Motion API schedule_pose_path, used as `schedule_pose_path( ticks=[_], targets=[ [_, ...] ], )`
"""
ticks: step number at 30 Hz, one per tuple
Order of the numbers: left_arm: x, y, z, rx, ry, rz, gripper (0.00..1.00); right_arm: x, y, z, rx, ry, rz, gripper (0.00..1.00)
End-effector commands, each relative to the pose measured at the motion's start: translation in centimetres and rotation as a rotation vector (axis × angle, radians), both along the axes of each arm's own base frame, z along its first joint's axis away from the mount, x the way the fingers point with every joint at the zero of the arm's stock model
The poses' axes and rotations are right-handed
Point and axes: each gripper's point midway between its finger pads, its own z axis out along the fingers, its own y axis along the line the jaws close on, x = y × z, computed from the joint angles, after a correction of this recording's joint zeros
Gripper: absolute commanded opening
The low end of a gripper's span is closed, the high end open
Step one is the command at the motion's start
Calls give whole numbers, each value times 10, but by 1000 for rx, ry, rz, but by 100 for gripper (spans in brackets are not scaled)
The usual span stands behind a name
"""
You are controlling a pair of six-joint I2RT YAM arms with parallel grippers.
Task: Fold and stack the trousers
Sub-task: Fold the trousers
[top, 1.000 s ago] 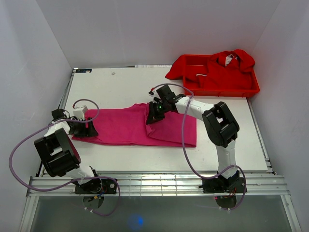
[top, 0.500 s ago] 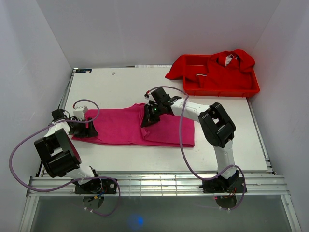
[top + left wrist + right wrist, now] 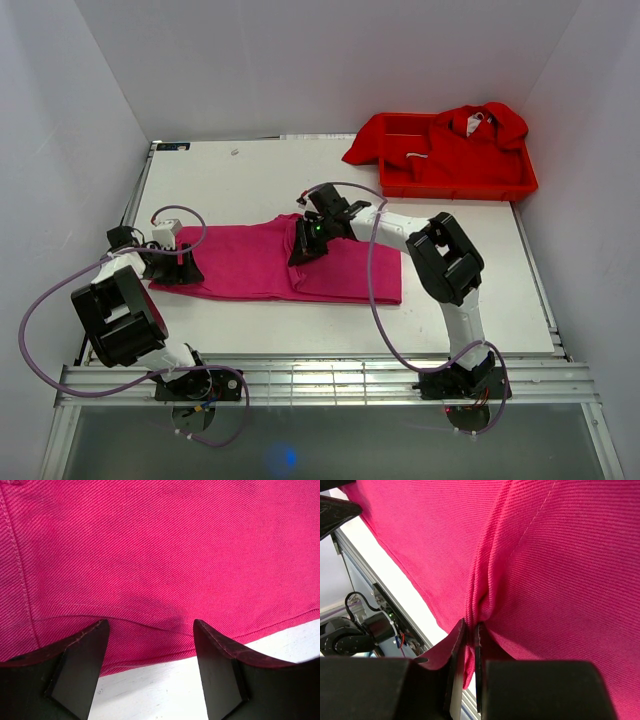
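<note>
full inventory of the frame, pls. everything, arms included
trousers: one pair, magenta-pink, lying across the middle of the table, right part folded over
tray: one, red, far right corner of the table
garments: count unclear, bright red, heaped in the tray and spilling over its left rim
table: one, white, under everything
left gripper: one, black fingers, open, at the trousers' left end
right gripper: one, black fingers, shut on a fold of the trousers near their middle
</note>
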Motion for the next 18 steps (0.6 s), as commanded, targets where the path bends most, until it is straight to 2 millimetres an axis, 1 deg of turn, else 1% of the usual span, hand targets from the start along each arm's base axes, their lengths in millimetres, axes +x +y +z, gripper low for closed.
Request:
schedule_pose_path(
  ticks=[1, 5, 9, 14, 16, 17, 18],
  targets=[
    [-45, -11, -43, -23, 203, -3, 81, -2, 23, 21, 75, -12, 22, 8],
    [-45, -11, -43, -20, 204, -2, 82, -1, 27, 10, 65, 17, 19, 8],
    [-47, -12, -44, -18, 204, -3, 82, 1, 30, 4, 60, 22, 18, 8],
    [-50, -13, -46, -21, 213, -5, 82, 1, 30, -1, 57, 37, 17, 8],
    [-50, -12, -47, -18, 211, -5, 82, -2, 32, -1, 68, 47, 25, 8],
    [-50, -13, -47, -18, 211, -5, 83, -1, 33, 0, 79, 41, 28, 8],
    [-49, -12, -45, -13, 204, -6, 84, -2, 33, 0, 86, 45, 32, 13]
  ],
)
